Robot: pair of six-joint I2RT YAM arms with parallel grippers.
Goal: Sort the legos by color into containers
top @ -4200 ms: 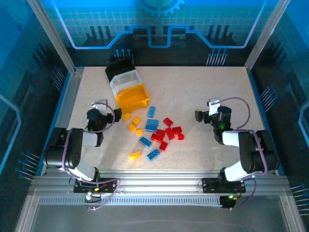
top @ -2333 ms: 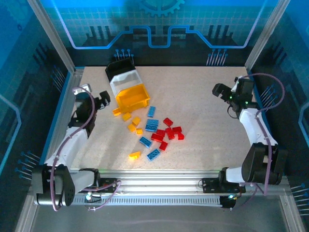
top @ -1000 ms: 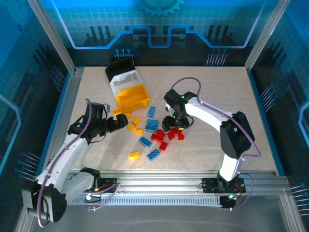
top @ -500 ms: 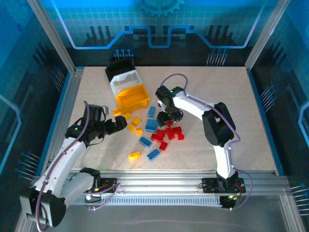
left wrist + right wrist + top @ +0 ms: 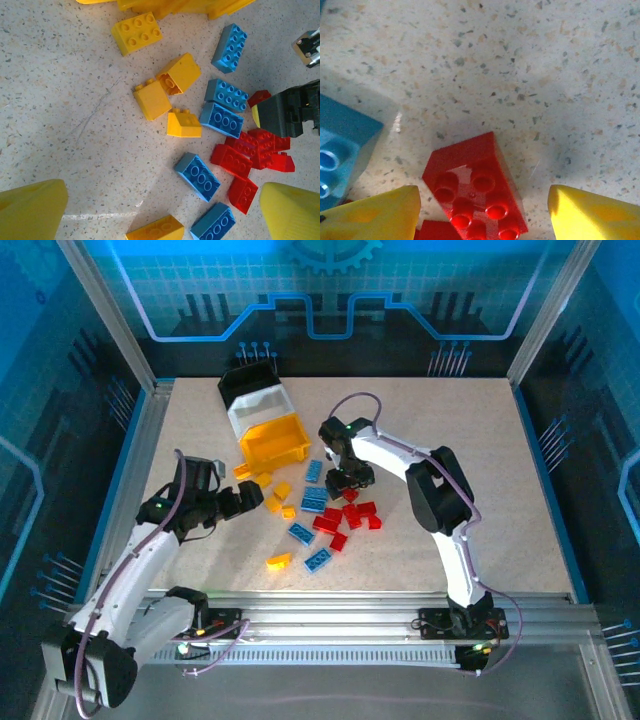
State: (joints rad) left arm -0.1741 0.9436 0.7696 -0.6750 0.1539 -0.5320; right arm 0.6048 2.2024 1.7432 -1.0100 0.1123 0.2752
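**Overhead view.** Three open-topped rectangular plastic bins sit touching in a slanted row at the far left of the speckled table (image 5: 450, 440). The black bin (image 5: 243, 382) is farthest, the white bin (image 5: 258, 406) is in the middle, and the yellow bin (image 5: 272, 440) is nearest. The bricks (image 5: 314, 502) lie loose on the table just in front of the yellow bin, with yellow ones to the left, blue in the middle and red to the right. The left arm rises from its near-left base, bends at the elbow and tilts the left gripper (image 5: 243, 502) toward the yellow bricks. The right arm arches from its near-right base far over to the left. The right gripper (image 5: 346, 480) points down at the far edge of the red cluster.

**Left wrist view.** What the overhead view blurs is plain here: the bricks are glossy moulded blocks with round studs, some flat and some wedge-shaped. One yellow block lies on its side with its hollow underside showing. The yellow fingertips (image 5: 31, 210) stand at the two lower corners, the jaws spread wide and holding nothing. The dark body of the right gripper shows at the right edge, over the red bricks.

**Right wrist view.** A red brick (image 5: 475, 192), studs up, lies between that gripper's wide-parted yellow tips, beside a blue brick (image 5: 340, 142). The jaws grip nothing and appear not to touch the brick.
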